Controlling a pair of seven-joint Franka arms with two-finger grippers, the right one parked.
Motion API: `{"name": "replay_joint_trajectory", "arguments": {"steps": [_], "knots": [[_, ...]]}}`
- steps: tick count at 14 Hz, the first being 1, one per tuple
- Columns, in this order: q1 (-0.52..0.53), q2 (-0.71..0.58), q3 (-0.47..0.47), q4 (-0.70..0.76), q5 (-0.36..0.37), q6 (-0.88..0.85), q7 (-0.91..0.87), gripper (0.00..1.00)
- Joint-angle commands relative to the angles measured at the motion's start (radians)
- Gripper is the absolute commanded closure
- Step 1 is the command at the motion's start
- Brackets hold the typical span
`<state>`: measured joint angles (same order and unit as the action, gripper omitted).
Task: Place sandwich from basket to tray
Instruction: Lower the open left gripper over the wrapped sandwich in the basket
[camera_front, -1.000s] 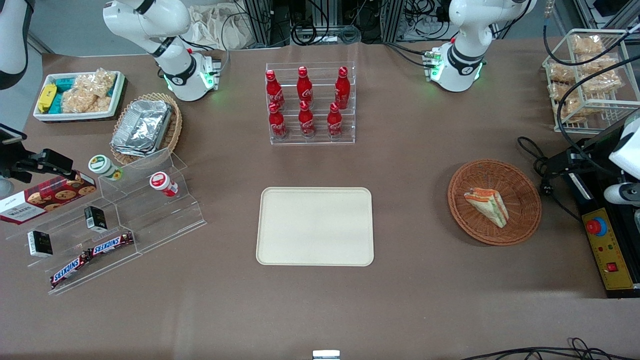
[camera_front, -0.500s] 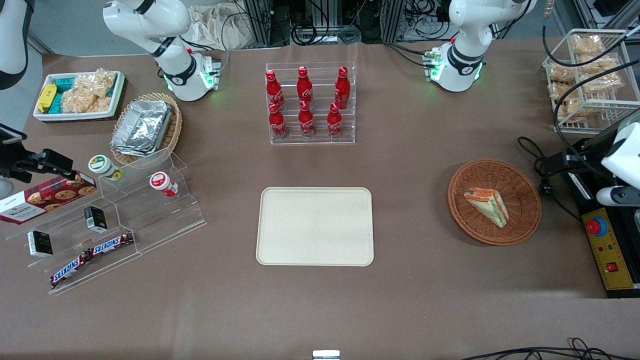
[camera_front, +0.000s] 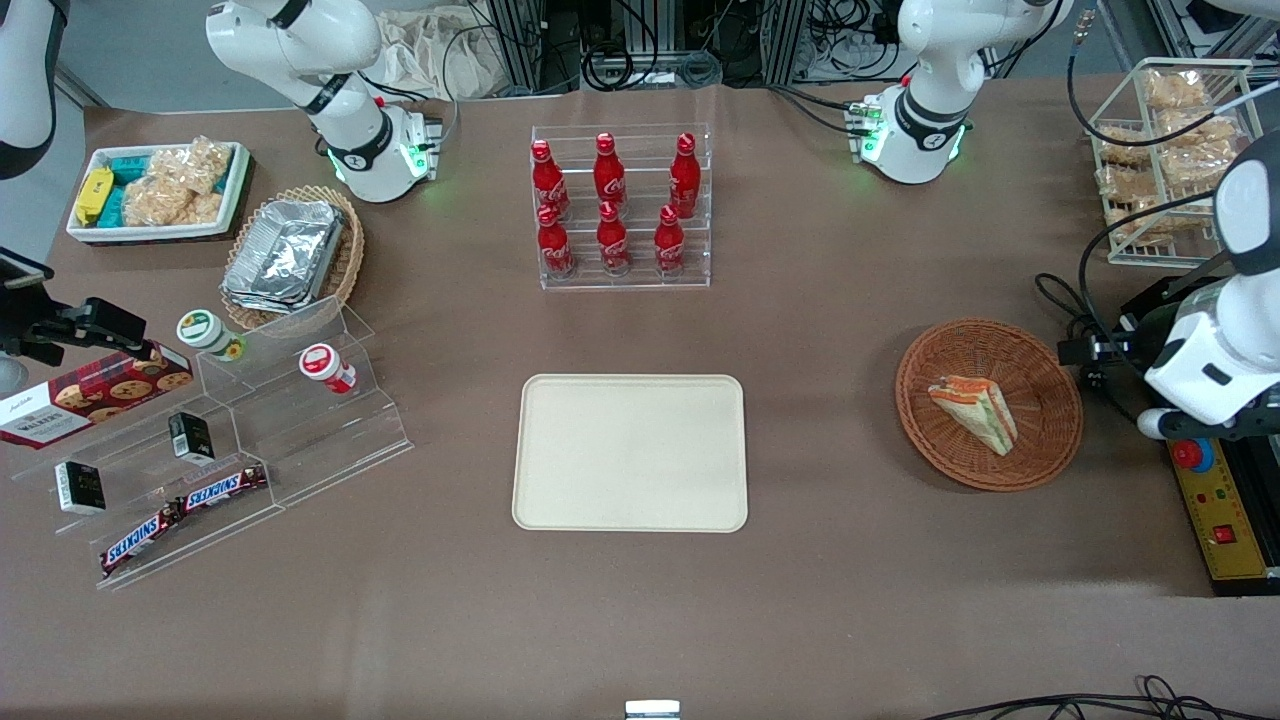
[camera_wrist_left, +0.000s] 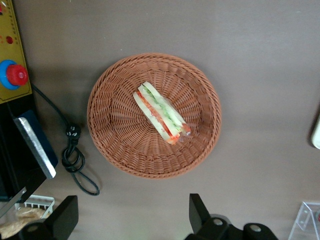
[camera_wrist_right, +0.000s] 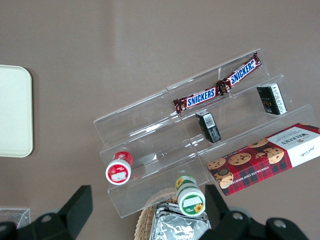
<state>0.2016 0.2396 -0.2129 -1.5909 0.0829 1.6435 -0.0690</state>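
Reddish-brown wicker forms the round basket (camera_front: 988, 403), which sits on the desk (camera_front: 850, 560) toward the working arm's end. The sandwich (camera_front: 974, 411) lies inside it near the middle: a clear-wrapped wedge of white bread with green, orange and red filling layers. The cream tray (camera_front: 630, 452) lies flat, well apart from the basket and about as near the front camera. The end effector (camera_wrist_left: 132, 220) hangs above the desk just outside the basket's rim, fingers (camera_wrist_left: 199, 211) spread wide, gripping nothing. Only the finger ends show in the left wrist view. In the front view the end effector shows at the arm's end.
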Motion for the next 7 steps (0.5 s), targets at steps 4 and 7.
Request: {"name": "replay_joint_trajectory", "arguments": {"steps": [4, 7], "knots": [[0.004, -0.046, 0.026, -0.279, -0.021, 0.270, -0.102, 0.02], [0.004, -0.028, 0.027, -0.395, -0.063, 0.483, -0.246, 0.02]]}}
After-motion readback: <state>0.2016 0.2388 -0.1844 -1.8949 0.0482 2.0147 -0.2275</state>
